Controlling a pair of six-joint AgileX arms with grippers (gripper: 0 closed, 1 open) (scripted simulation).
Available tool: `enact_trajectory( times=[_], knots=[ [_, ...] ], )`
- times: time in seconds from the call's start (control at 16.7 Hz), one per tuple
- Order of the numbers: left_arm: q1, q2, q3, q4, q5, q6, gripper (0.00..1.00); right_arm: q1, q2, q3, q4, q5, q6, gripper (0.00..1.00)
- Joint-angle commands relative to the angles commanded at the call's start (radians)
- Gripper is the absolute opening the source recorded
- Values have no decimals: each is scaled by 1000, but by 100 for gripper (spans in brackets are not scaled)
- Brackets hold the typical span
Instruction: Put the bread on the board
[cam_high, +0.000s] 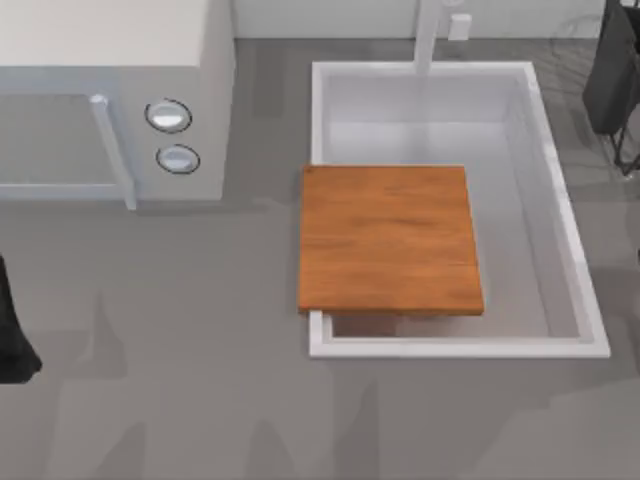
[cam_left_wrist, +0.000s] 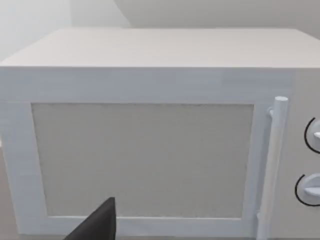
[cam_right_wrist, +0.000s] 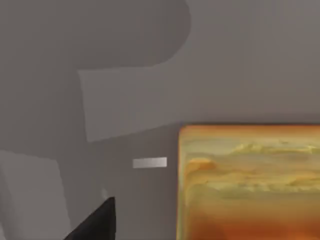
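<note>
Golden-yellow and mottled, close beneath the right arm's wrist camera: the bread (cam_right_wrist: 250, 180), lying on the grey worktop (cam_right_wrist: 150, 75) and not yet on the board. Cannot tell the opening of the jaws on the right arm (cam_high: 618, 75), by the middle of the top view's right edge, nor anything held in them. Same for the left arm (cam_high: 12, 345), parked at the worktop's left edge and facing the microwave (cam_left_wrist: 145, 150). First risk, judged from so near a view: closing off-centre on a small chunk and nudging it along the worktop instead of gripping it, or squeezing too hard and crushing it. Farther out, the orange-brown board (cam_high: 388, 238), bare, lying flat across the left part of the white sink (cam_high: 560, 250), with its right side seemingly over the open basin. Second risk: carrying low and clipping the sink rim or the faucet (cam_high: 428, 35) on the way across. Third: letting go near the board's right or front edge, or pressing down there, likely tipping the board or dropping the bread into the basin. Safer to aim for the middle of the wood and release low.
</note>
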Motion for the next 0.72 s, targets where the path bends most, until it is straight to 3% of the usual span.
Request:
enact_trajectory(
  times=[0.42, 0.72],
  knots=[
    [0, 0, 0, 0, 0, 0, 100, 0, 37, -42, 66, 0, 0, 100],
    [0, 0, 0, 0, 0, 0, 100, 0, 37, -42, 66, 0, 0, 62]
  ],
)
